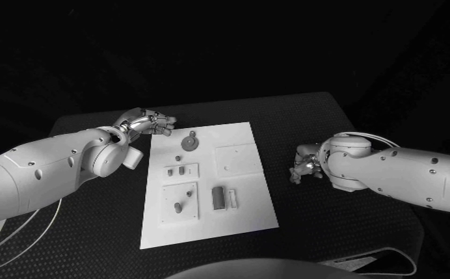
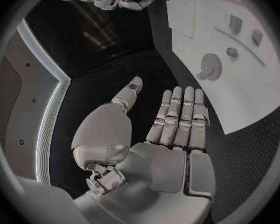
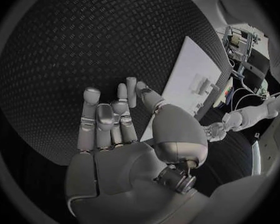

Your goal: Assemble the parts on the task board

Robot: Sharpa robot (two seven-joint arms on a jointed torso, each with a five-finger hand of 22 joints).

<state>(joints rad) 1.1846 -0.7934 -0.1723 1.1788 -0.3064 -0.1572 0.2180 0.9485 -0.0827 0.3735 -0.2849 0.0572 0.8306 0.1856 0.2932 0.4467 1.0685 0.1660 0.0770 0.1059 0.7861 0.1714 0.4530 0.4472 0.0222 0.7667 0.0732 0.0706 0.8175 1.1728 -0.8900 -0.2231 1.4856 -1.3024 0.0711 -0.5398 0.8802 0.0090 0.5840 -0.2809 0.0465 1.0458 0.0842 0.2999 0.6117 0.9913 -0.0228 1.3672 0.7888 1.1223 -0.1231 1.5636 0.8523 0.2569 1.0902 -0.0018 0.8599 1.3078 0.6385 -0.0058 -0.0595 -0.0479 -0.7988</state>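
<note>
Parts (image 1: 190, 142) lie scattered on the task board (image 1: 246, 214) in the middle of the tabletop (image 1: 309, 116), with one small cylinder in my right hand's grasp. My left hand (image 1: 145, 123) hovers at the board's far left corner, fingers straight and apart, holding nothing. My right hand (image 1: 305, 165) is in motion off the board's right edge, fingers curled around a small cylinder. I should probably bring the cylinder in my right hand to the board, coming down square over it.

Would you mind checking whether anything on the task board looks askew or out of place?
Nothing stands out. The task board lies flat on the table with its parts in place, and the left hand and the right hand are off its edges, the right one holding a small cylinder.
</note>
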